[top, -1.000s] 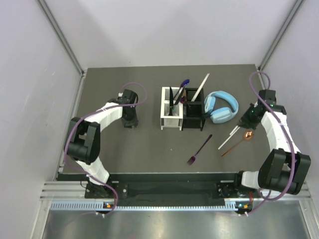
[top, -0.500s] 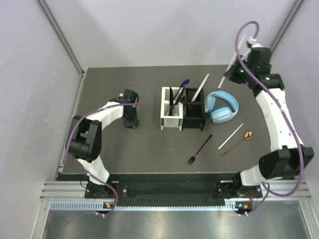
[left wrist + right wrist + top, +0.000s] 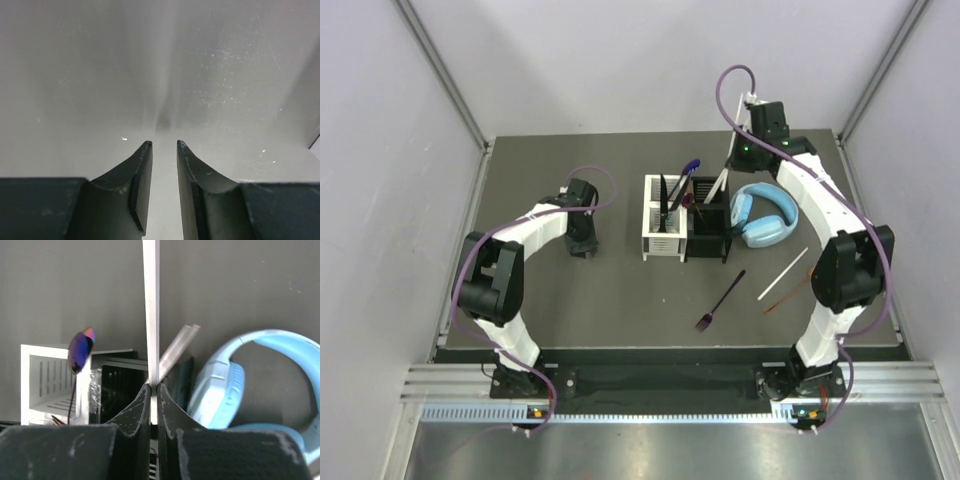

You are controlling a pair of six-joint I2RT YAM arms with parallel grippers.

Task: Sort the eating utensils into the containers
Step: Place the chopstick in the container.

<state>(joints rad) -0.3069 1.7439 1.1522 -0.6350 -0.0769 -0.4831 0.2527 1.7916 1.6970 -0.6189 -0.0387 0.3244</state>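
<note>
The right gripper (image 3: 154,386) is clamped on a white stick (image 3: 151,310), its fingertips pressed against the stick's two sides, and the stick runs straight up out of the grip in the wrist view. From above, this arm reaches in over the far end of the black caddy (image 3: 708,235), which stands on the dark table (image 3: 570,300) touching the white caddy (image 3: 662,232) on its left. A second pale stick (image 3: 177,347) leans out of the black caddy, just behind the held one. An iridescent purple-blue spoon (image 3: 81,350) stands bowl-up where the two caddies meet; which compartment holds it cannot be told. Light-blue headphones (image 3: 765,215) lie just to the right of the black caddy. Nearer the arm bases, loose on the table, lie a purple fork (image 3: 721,300), another white stick (image 3: 783,274) and a thin copper-brown handle (image 3: 778,303) partly hidden under the right arm. The left gripper (image 3: 164,144) is well off to the left of the caddies, its fingers a little apart with nothing between them, facing a pale surface.
</note>
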